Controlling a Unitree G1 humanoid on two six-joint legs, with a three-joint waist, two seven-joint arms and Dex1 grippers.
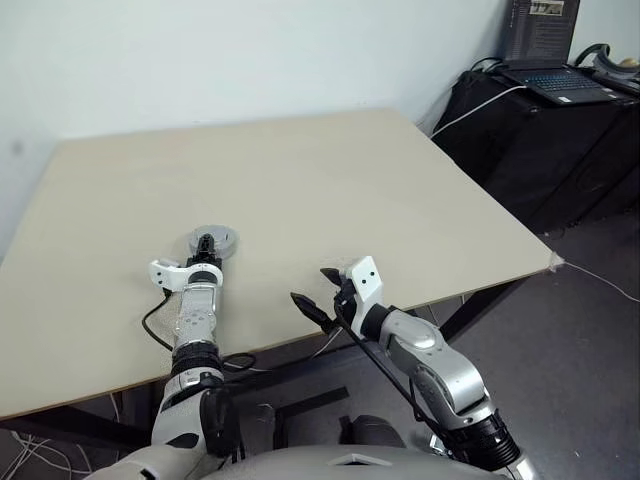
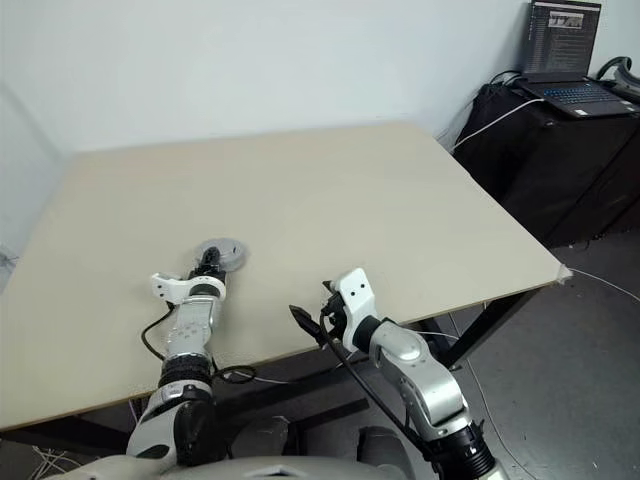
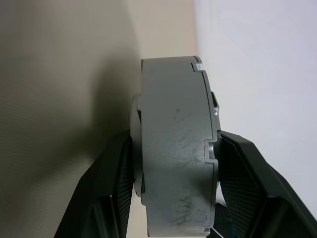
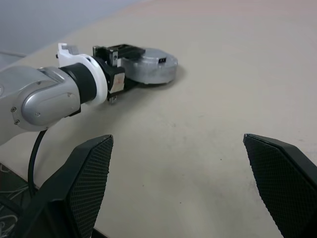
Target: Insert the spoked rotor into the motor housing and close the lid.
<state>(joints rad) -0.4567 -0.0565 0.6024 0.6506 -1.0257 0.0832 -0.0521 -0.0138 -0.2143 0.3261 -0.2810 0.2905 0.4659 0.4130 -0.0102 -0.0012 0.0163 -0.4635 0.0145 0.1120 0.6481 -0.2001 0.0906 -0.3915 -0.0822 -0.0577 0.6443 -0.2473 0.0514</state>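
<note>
Left end effector (image 3: 173, 198) grips level motor housing (image 3: 176, 148).

Head pair looks down over the table (image 1: 300, 180); both wrist views share the grey disc (image 4: 151, 64).

The motor housing (image 1: 213, 240) is held just above the table (image 1: 330, 180) (left side, near the front edge).

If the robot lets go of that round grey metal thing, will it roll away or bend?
The closed motor housing looks like solid metal, so it probably stays stiff and feels heavy for its size. It is held flat just above the table, so it likely won't roll. The left gripper clamps its flat faces, which look scuffed and perhaps slippery.
</note>
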